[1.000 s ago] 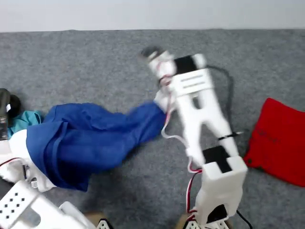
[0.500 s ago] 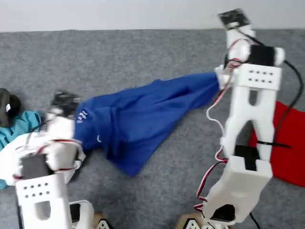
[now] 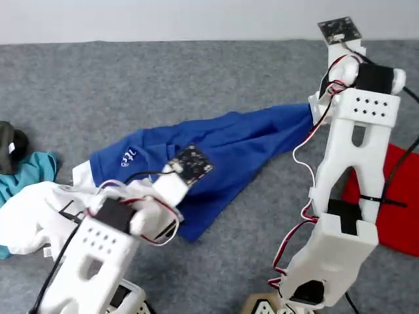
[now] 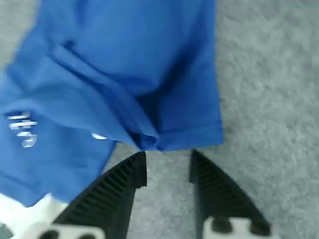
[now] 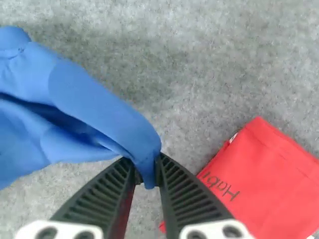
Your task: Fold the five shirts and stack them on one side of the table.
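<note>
My right gripper (image 5: 146,175) is pinching 1 corner of the blue shirt (image 3: 216,147). The shirt stretches from it across the grey table (image 3: 131,78) toward my left gripper (image 4: 167,160). My left gripper is spread apart, and the shirt's hem lies just in front of its tips. The folded red shirt (image 5: 264,174) lies just beside my right gripper. 1 white shirt (image 3: 29,219) and 1 teal shirt (image 3: 29,171) lie near my left gripper, on the side away from the right one.

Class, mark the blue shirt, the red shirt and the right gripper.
blue shirt (image 3: 222,147), high view, middle of its body
red shirt (image 3: 396,209), high view, folded top face
right gripper (image 5: 146,172), right wrist view, between its fingertips
</note>
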You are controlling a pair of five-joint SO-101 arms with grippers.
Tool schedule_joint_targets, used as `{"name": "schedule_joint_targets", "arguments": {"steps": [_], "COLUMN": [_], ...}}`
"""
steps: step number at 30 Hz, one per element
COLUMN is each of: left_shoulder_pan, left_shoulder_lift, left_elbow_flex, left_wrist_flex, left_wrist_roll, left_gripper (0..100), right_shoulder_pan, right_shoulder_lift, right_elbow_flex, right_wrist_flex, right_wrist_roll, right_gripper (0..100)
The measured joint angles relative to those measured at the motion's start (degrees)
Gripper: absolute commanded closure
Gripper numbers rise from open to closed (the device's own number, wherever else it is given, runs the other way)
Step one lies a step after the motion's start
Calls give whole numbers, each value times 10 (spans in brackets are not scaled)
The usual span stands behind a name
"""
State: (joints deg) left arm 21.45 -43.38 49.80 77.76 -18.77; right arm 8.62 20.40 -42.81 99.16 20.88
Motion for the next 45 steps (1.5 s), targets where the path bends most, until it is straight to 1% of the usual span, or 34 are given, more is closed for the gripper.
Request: {"name": "schedule_joint_targets", "arguments": {"steps": [6, 12, 16, 18, 22, 24, 27, 33, 35, 37, 41, 45], "left_shoulder_pan": [16, 77, 82, 73, 37, 25, 24, 24, 31, 51, 83, 95], "left_shoulder_lift": [141, 272, 360, 390, 408, 411, 411, 412, 412, 412, 412, 412], "left_elbow_flex": [0, -33, -55, -76, -110, -116, -116, -103, -103, -103, -103, -102], "left_wrist_flex": [-65, -89, -116, -116, -116, -116, -116, -116, -114, -100, -98, -98], "left_wrist_roll": [0, 0, 0, 0, 0, -7, -15, -18, -18, -18, -11, 0], "left_gripper": [754, 755, 757, 757, 760, 786, 804, 804, 804, 804, 801, 801], "right_shoulder_pan": [-1, -25, -27, -26, -27, -27, -27, -27, -27, -27, -27, -27], "right_shoulder_lift": [11, 11, 11, 11, 11, 11, 11, 11, 11, 11, 11, 11], "right_elbow_flex": [0, 0, 0, 0, 0, 0, 0, 0, 0, 0, 0, 0], "right_wrist_flex": [5, 5, 5, 5, 6, 6, 6, 6, 6, 6, 6, 6], "right_wrist_roll": [0, 0, 0, 0, 0, 0, 0, 0, 0, 0, 0, 0], "right_gripper": [987, 987, 987, 987, 987, 987, 987, 988, 988, 988, 988, 988]}}
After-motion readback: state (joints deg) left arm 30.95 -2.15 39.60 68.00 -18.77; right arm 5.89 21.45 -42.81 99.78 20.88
